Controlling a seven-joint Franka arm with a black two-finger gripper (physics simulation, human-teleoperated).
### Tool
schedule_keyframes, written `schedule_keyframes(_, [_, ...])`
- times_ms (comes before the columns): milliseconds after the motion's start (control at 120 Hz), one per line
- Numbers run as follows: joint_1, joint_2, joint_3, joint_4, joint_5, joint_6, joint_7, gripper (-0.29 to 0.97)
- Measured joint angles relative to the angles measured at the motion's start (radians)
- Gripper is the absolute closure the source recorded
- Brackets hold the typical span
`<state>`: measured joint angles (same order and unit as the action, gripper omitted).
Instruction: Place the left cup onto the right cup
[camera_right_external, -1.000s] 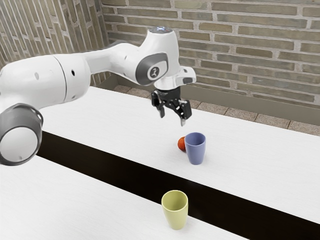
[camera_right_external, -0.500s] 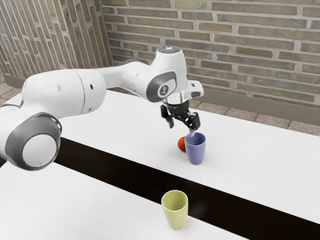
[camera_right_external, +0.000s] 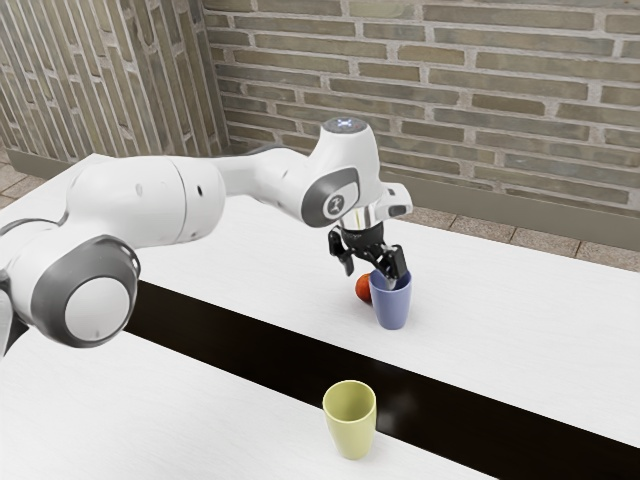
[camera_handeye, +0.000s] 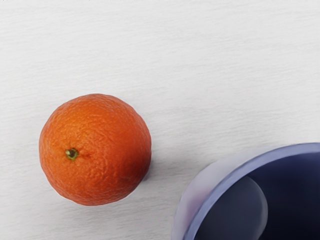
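Observation:
A blue-violet cup (camera_right_external: 390, 300) stands upright on the far white table (camera_right_external: 520, 310). A yellow-green cup (camera_right_external: 350, 418) stands upright on the nearer table, toward the front. My gripper (camera_right_external: 370, 268) hangs at the blue cup's rim, open. One finger (camera_right_external: 393, 270) is over the cup's mouth and the other (camera_right_external: 347, 264) is outside it, above the orange. In the wrist view the blue cup's rim (camera_handeye: 235, 192) curves just under my hand, with its dark inside showing.
An orange (camera_right_external: 362, 287) rests on the table against the blue cup's side, toward the exterior view's left; the orange (camera_handeye: 95, 149) lies close by the rim. A dark gap (camera_right_external: 250, 345) separates the two white tables. A brick wall stands behind.
My hand has moved toward the exterior view's right and down, from above the table to the blue cup's rim. Both cups and the orange have stayed put.

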<state>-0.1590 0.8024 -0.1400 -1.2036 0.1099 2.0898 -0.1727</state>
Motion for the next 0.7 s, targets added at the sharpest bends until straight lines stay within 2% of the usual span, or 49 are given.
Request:
schedule_keyframes(42, [-0.006, 0.001, 0.0, -0.001, 0.001, 0.004, -0.001, 0.03])
schedule_keyframes(183, [-0.012, 0.001, -0.001, -0.001, -0.002, 0.013, -0.006, 0.41])
schedule_keyframes(300, [-0.015, -0.001, -0.001, -0.001, -0.004, 0.018, -0.009, 0.6])
schedule_keyframes(467, [-0.019, -0.009, -0.001, -0.003, -0.004, 0.021, -0.014, 0.72])
schedule_keyframes(700, [-0.021, -0.037, -0.003, -0.017, -0.005, 0.017, -0.025, 0.77])
